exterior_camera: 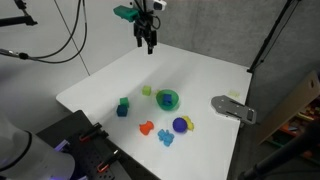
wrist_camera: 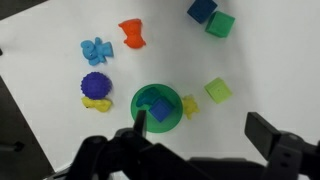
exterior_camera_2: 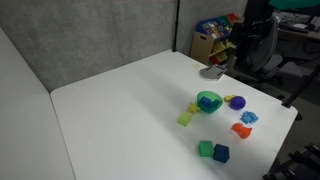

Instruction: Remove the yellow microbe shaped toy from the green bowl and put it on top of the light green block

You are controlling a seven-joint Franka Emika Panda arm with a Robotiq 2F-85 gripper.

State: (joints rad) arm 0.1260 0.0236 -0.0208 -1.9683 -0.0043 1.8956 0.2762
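Note:
The green bowl point(wrist_camera: 140, 99) holds a blue cube point(wrist_camera: 160, 110). The yellow microbe shaped toy point(wrist_camera: 189, 106) lies on the table just outside the bowl's rim, between the bowl and the light green block point(wrist_camera: 218, 91). My gripper point(wrist_camera: 200, 140) is open and empty, high above them. In an exterior view the gripper point(exterior_camera: 148, 40) hangs well above the table's far side, away from the bowl point(exterior_camera: 168, 99) and the light green block point(exterior_camera: 146, 90). The bowl point(exterior_camera_2: 208, 101) and block point(exterior_camera_2: 185, 119) also show in the other exterior view.
A purple ball point(wrist_camera: 95, 83) with a second yellow piece point(wrist_camera: 96, 103), a blue toy point(wrist_camera: 97, 49), an orange toy point(wrist_camera: 132, 33), a blue cube point(wrist_camera: 201, 9) and a dark green cube point(wrist_camera: 220, 24) lie around the bowl. A grey device point(exterior_camera: 233, 108) sits at the table edge.

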